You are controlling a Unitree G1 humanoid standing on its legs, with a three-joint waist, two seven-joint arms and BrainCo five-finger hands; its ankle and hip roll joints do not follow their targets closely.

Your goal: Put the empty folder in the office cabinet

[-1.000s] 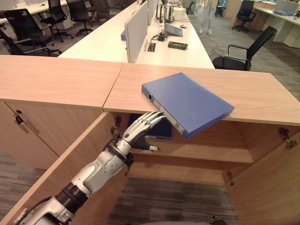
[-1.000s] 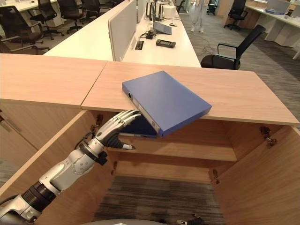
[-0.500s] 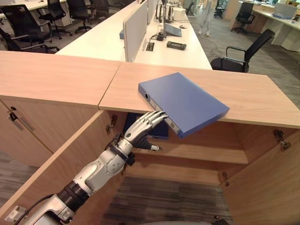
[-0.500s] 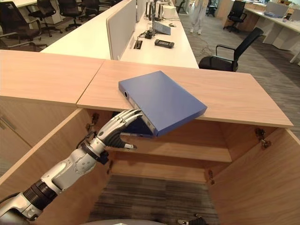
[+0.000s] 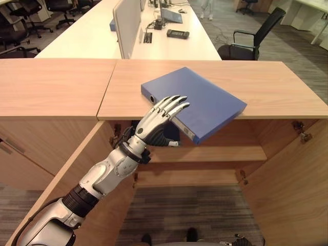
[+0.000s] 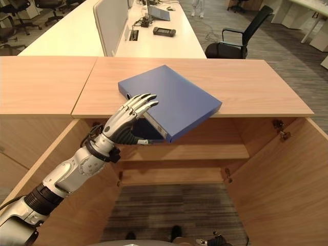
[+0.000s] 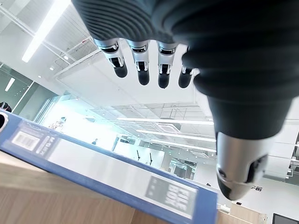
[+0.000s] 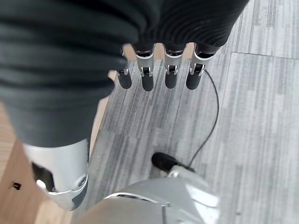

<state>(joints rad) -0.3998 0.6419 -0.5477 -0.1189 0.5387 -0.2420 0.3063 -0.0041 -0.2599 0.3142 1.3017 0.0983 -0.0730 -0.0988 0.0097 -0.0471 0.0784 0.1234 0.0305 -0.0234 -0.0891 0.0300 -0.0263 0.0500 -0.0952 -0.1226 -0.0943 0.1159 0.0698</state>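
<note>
**On counter edge: folder overhanging open cabinet**

Atop the wooden counter (image 5: 266,92), the blue folder (image 5: 205,100) lies flat, one corner overhanging the open office cabinet (image 5: 205,154). Left hand (image 5: 156,120), fingers straight, at its spine. Right hand (image 8: 154,70) relaxed, empty.

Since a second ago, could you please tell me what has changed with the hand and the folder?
The left hand has risen from under the folder's overhanging edge: its straight fingers now lie over the spine, thumb still below, not closed on it. The folder stays flat on the cabinet top, one corner jutting out. The whole view has shifted, so the camera moved. The right hand hangs open over the floor.
</note>
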